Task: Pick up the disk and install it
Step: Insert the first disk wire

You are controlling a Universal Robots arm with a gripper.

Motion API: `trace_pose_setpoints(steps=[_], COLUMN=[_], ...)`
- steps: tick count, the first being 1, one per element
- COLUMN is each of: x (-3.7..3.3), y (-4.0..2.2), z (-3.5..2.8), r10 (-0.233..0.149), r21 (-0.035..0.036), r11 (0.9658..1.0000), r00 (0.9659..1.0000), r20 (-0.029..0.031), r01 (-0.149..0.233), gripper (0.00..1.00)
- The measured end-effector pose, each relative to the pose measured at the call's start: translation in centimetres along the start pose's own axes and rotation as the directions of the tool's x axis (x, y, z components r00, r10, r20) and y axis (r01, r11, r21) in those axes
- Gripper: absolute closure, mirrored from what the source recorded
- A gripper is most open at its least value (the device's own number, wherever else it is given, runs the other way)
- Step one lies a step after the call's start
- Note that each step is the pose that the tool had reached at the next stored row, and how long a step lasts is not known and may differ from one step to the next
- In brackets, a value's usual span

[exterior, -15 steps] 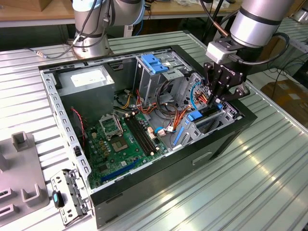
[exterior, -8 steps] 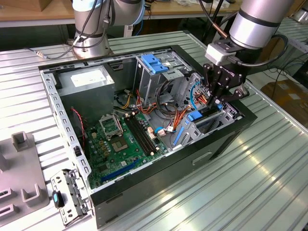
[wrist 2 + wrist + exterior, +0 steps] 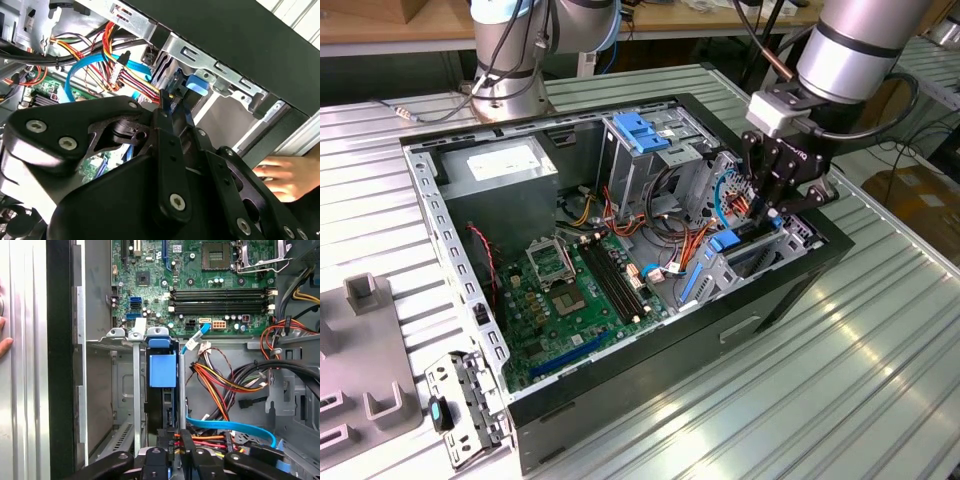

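Observation:
The disk (image 3: 162, 405), a dark drive with a bright blue end tab, stands on edge in a metal bay slot at the front of the open computer case (image 3: 790, 290). In the exterior view its blue tab (image 3: 725, 241) shows just below my gripper (image 3: 767, 205), which reaches down into that bay on the exterior view's right. In the first wrist view my gripper (image 3: 174, 432) is shut on the near end of the disk. In the second wrist view my gripper (image 3: 175, 107) has its black fingers (image 3: 166, 112) pinched on a blue-edged part (image 3: 196, 83) beside the bay's metal rail.
Orange, red and yellow wire bundles (image 3: 225, 385) and a blue flat cable (image 3: 235, 427) crowd the bay's side. The motherboard (image 3: 570, 290), power supply (image 3: 505, 165) and a light-blue latch plate (image 3: 640, 130) lie inside the case. A person's hand (image 3: 285, 175) rests outside the case wall.

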State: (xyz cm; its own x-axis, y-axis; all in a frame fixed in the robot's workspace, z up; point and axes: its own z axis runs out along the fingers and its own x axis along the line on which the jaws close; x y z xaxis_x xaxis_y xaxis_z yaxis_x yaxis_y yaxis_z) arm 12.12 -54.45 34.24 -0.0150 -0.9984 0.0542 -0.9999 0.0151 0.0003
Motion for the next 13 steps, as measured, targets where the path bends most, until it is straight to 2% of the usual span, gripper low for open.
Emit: trace_pose_setpoints(steps=[3,8,10,13], x=[0.04,0.04,0.04,0.04], y=[0.00,0.00,0.00,0.00], z=[-0.74,-0.79,-0.79,-0.79], r10=[0.000,0.000,0.000,0.000], r21=[0.0000,0.0000,0.0000,0.0000], r11=[1.0000,1.0000,1.0000,1.0000], r00=[1.0000,1.0000,1.0000,1.0000], r20=[-0.0002,-0.0003,-0.0005,-0.0007], r01=[0.000,0.000,0.000,0.000], gripper=[0.75,0.76,0.89,0.89])
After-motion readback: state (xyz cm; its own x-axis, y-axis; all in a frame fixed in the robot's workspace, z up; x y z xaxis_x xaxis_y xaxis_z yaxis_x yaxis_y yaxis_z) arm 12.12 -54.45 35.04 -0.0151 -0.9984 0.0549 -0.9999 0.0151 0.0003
